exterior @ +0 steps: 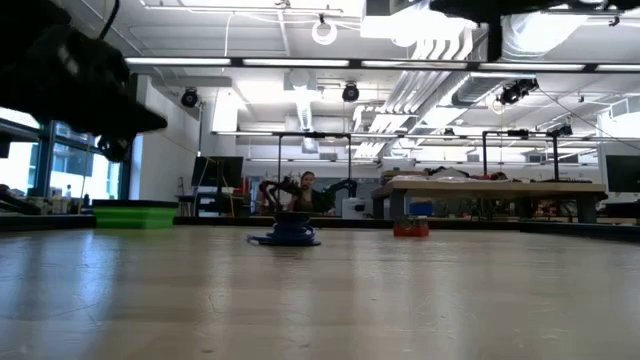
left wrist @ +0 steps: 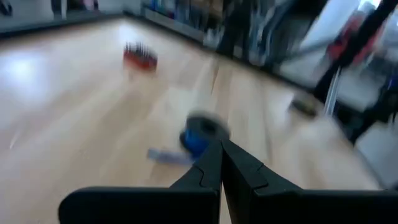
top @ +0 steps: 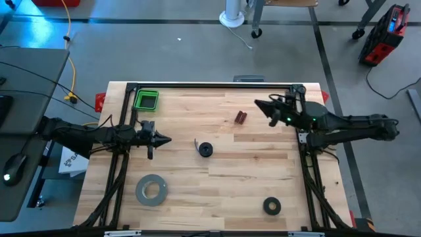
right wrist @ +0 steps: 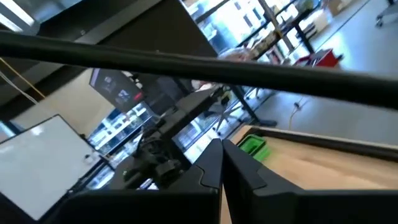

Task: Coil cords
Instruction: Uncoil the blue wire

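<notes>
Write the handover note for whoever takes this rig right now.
Left gripper: jaws shut, empty, above the table's left side, pointing toward the cord.
Right gripper: jaws shut, empty, raised over the far right part of the table.
Blue cord: mid-table, already bunched into a small coil, one short end sticking out.
Done: the cord looks coiled.
Left: tuck the loose end if needed.
Grey tape roll, black tape ring, green bin: apart from it.
</notes>
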{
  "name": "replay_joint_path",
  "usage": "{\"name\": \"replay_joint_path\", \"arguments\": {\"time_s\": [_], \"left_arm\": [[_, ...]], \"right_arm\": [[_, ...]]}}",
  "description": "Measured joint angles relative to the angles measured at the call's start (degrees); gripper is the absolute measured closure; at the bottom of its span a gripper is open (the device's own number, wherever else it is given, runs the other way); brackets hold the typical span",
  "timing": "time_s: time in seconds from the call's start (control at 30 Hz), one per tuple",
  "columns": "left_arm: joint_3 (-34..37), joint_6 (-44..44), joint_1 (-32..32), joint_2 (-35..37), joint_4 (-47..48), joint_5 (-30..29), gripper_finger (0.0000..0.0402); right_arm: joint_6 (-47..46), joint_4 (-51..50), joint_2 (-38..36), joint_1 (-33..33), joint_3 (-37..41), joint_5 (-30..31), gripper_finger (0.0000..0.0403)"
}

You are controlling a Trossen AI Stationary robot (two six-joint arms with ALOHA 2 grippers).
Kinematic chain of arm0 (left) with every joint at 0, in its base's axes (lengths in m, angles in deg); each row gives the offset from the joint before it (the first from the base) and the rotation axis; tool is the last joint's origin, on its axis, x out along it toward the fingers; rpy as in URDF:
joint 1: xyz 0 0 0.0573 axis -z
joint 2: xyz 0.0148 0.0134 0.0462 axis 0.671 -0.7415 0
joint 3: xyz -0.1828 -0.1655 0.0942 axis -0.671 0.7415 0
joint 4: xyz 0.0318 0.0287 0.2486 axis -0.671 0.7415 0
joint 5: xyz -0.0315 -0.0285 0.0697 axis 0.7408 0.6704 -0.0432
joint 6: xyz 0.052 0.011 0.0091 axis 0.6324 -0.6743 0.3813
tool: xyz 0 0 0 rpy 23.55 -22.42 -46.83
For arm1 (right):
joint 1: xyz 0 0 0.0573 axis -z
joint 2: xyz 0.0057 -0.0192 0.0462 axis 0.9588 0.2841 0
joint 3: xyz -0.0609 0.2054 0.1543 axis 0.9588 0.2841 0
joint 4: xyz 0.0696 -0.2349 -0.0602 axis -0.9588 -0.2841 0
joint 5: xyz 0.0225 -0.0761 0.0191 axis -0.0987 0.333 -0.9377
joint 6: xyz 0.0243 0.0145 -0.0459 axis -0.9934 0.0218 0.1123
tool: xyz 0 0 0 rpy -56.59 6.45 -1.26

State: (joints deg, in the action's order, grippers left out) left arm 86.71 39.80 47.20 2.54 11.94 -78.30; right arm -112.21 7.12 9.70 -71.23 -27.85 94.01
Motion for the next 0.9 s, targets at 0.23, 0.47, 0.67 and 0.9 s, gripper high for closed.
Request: {"name": "replay_joint_path", "arguments": {"time_s": [0.23,0.47,0.67,0.9], "left_arm": [[0.0,-21.7,-0.02,0.02,-24.17,-10.65,0.0401],[-2.67,-32.26,-0.74,-2.87,-25.88,-13.51,0.0401],[-13.55,-34.97,-4.38,-15.43,1.75,-1.34,0.0385],[-16.73,-49.31,-5.44,-28.29,10.87,8.62,0.0306]], "right_arm": [[4.32,-0.02,7.54,0.0,-10.1,0.13,0.0402],[10.44,-6.79,10.22,0.0,-18.33,2.15,0.0402],[8.55,-25.66,9.25,0.46,-23.84,7.94,0.0402],[1.64,-50.35,8.8,1.51,-27.28,2.01,0.0402]]}}
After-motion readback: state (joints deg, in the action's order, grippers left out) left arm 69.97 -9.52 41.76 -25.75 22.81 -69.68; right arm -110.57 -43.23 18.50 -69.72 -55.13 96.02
